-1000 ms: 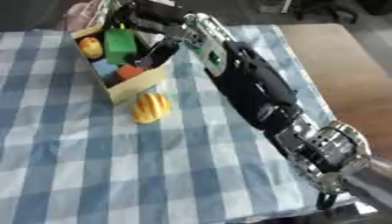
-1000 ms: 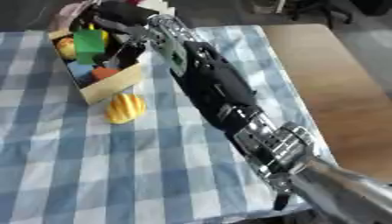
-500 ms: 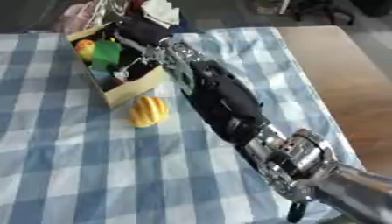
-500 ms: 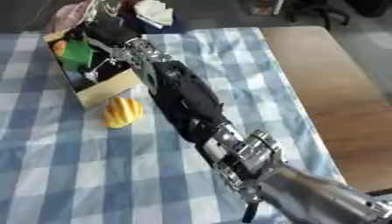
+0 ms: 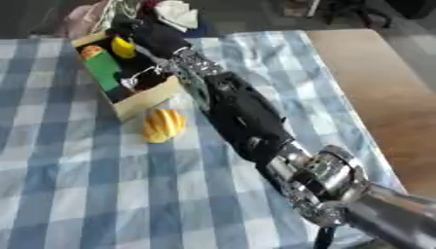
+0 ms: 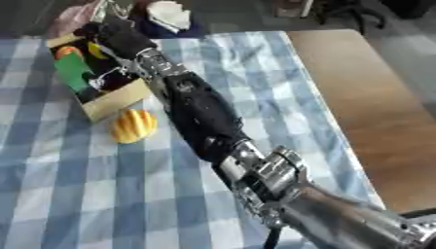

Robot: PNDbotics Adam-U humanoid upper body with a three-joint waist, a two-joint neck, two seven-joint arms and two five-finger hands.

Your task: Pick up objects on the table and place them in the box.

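An open cardboard box (image 5: 146, 99) stands at the far left of the checked cloth. Inside it lie a green piece (image 5: 104, 69), a yellow piece (image 5: 124, 47), an orange-red piece (image 5: 91, 49) and some dark things. On the cloth just in front of the box lies a ridged yellow-orange bread roll (image 5: 163, 125). My right arm stretches from the lower right across the table, and my right hand (image 6: 117, 37) is over the box's far part. The hand shows only as a dark shape there. My left hand is in neither view.
A blue-and-white checked cloth (image 5: 77, 194) covers the left part of the table, and bare wood (image 5: 374, 87) shows on the right. A crumpled white thing (image 5: 177, 14) and a pink thing (image 5: 83, 18) lie beyond the table's far edge.
My right arm has swung left, its forearm now lying close along the box's right side. The hand has gone from over the box's right part to its far part. The yellow-orange bread roll has stayed put.
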